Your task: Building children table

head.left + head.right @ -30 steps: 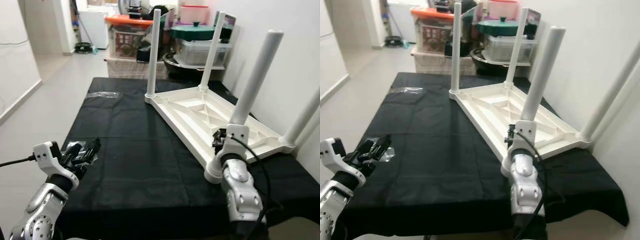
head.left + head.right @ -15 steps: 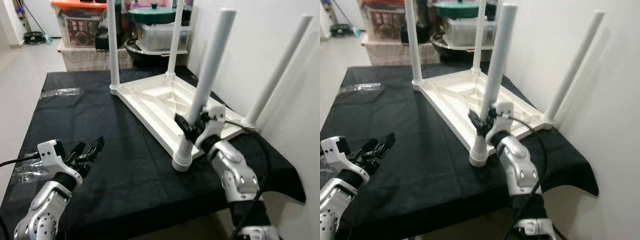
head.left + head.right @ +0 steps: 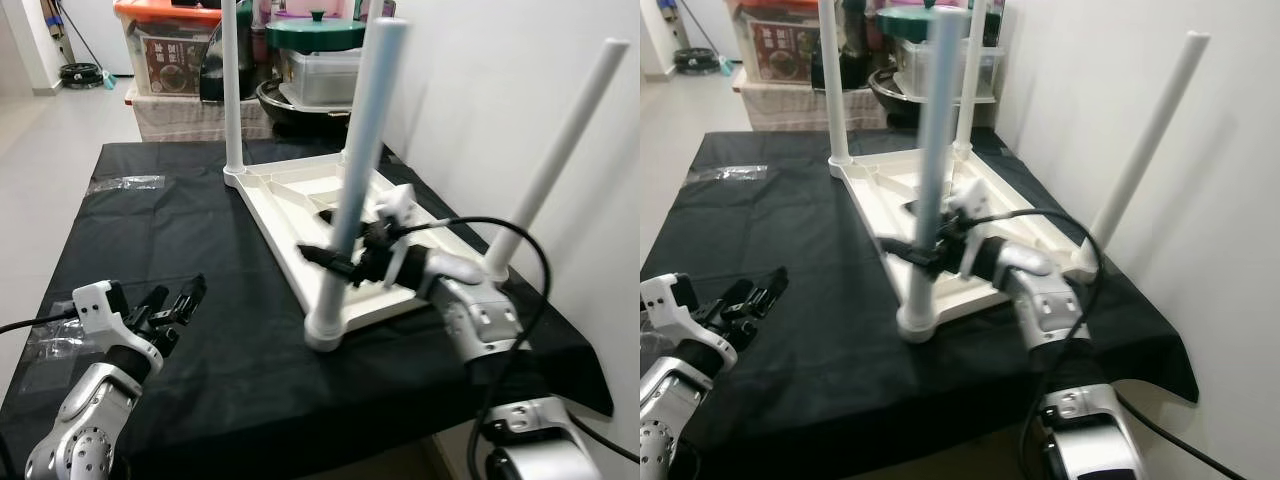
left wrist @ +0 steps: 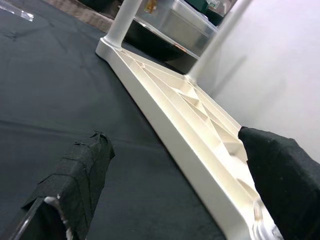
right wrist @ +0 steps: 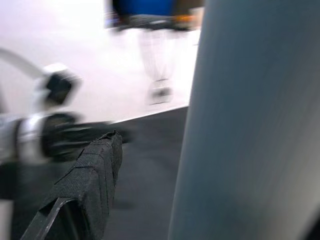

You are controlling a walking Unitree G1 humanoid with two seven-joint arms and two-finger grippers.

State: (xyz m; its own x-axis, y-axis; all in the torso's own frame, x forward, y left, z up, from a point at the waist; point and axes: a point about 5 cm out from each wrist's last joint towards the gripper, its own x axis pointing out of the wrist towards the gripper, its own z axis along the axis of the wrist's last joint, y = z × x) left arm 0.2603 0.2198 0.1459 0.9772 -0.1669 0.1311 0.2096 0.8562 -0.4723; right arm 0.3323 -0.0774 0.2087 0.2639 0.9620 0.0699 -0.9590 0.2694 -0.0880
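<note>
Right gripper [image 3: 335, 262] open around near table leg [image 3: 355, 170] of upturned children's table [image 3: 300, 200] at tabletop's near left corner; best twisted squarely, kept upright. Left gripper [image 3: 175, 303] released, idle.

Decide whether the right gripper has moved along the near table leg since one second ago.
Yes. The right gripper has come round the near leg, from its right side to across it.

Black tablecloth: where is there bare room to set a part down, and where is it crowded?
Free: the black tablecloth between the upturned white table and the plastic wrapper, and the strip ahead of the left gripper. Crowded: the wall side, where the right gripper is open around the nearest leg.
</note>
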